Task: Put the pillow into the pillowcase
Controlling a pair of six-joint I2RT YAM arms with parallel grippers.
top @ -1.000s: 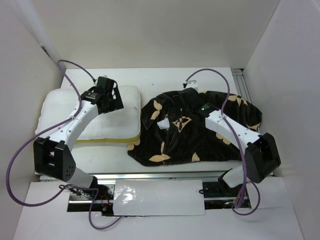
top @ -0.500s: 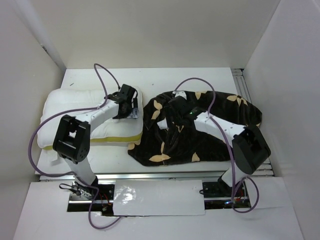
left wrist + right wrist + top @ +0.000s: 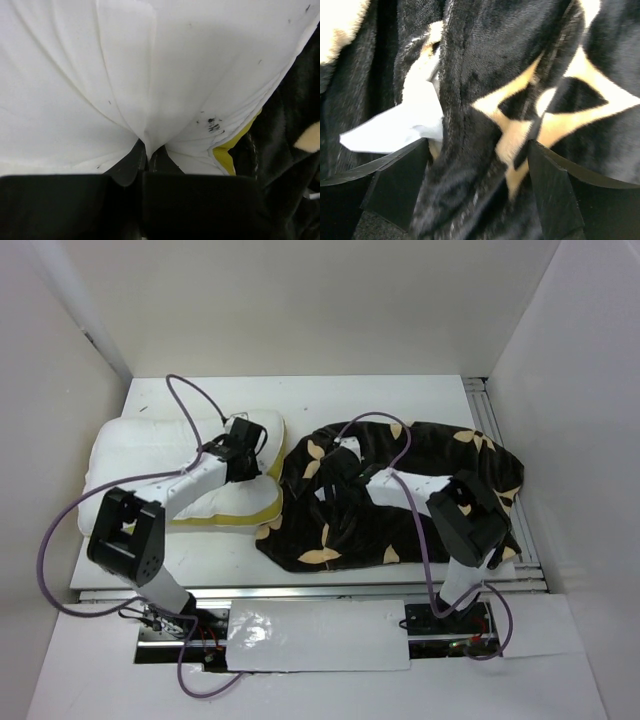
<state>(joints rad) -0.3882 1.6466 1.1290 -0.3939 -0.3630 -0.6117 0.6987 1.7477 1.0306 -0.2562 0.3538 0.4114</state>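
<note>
The white pillow point(image 3: 150, 462) lies at the left of the table, its yellow edge trim point(image 3: 250, 516) facing the near side. My left gripper point(image 3: 250, 448) sits on the pillow's right end. In the left wrist view it point(image 3: 149, 152) is shut on a pinched fold of the pillow point(image 3: 150, 75). The dark plush pillowcase point(image 3: 410, 515) with tan motifs lies crumpled to the right, touching the pillow. My right gripper point(image 3: 336, 476) is pressed into its left part. There its fingers point(image 3: 400, 182) stand wide apart astride a raised fold of pillowcase point(image 3: 470, 100), beside the white tag point(image 3: 395, 131).
White walls close in the table on the left, back and right. A metal rail point(image 3: 490, 415) runs along the right edge and another along the near edge point(image 3: 320, 590). Purple cables point(image 3: 195, 405) loop above both arms.
My left gripper moved right along the pillow to its right end and shut on the fabric. The right arm swung left across the pillowcase, and its jaws have drawn in slightly.
</note>
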